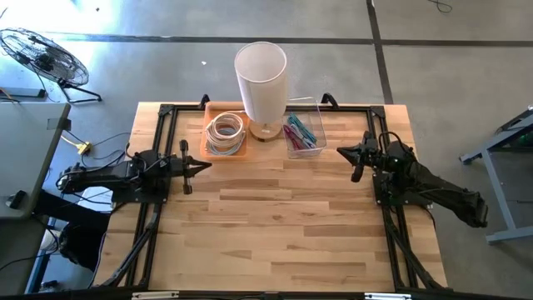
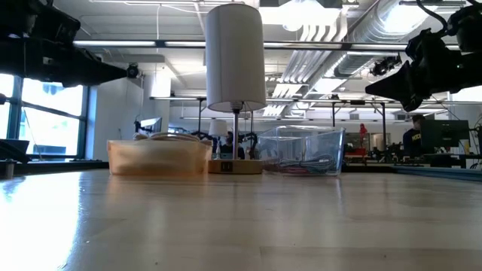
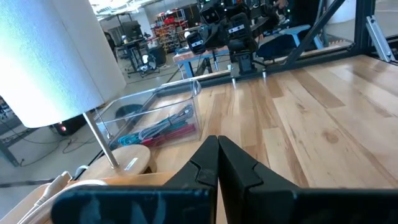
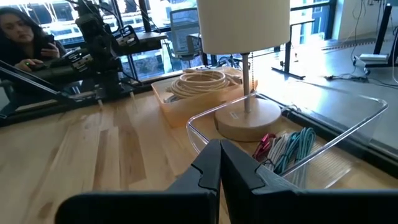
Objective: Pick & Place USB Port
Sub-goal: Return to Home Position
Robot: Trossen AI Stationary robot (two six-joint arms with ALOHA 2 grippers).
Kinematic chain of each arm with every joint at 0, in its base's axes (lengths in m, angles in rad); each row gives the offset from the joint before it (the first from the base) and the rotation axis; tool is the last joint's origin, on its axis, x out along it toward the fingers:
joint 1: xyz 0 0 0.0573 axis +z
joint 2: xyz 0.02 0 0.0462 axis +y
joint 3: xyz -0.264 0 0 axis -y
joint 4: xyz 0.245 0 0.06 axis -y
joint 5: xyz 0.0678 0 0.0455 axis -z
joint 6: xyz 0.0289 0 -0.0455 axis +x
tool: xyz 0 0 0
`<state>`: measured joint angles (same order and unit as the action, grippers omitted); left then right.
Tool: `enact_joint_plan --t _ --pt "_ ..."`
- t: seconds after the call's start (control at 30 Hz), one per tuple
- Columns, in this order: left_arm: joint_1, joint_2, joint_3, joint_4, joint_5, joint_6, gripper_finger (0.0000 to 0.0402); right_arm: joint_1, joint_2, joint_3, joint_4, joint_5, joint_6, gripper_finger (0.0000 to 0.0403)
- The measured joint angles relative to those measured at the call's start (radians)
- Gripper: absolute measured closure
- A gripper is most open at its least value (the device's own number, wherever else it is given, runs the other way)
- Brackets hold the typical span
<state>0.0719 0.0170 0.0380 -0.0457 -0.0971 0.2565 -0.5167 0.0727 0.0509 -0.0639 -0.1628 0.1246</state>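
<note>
Wooden table (image 1: pixel 275 218) has an orange bin (image 1: pixel 209 127) and a clear bin (image 1: pixel 306 152). Left gripper (image 1: pixel 206 166) and right gripper (image 1: pixel 341 152) are pinched closed, empty.

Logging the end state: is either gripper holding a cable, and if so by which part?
Nothing is held. The left gripper and the right gripper are both shut and empty.

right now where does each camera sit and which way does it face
High: above, looking down on table; left end effector, right end effector, both shut.
Low: table height, facing lamp, orange bin, transparent bin; arms overhead.
Left wrist: past its own fingers toward transparent bin.
Right wrist: past its own fingers toward orange bin.
All four share the lamp.
</note>
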Motion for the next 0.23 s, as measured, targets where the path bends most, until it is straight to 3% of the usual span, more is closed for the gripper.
enact_joint_plan --t 0.23 --pt "0.0 0.0 0.0 0.0 0.0 0.0 0.0401 0.0 0.0 0.0 0.0 0.0 0.003 0.0402"
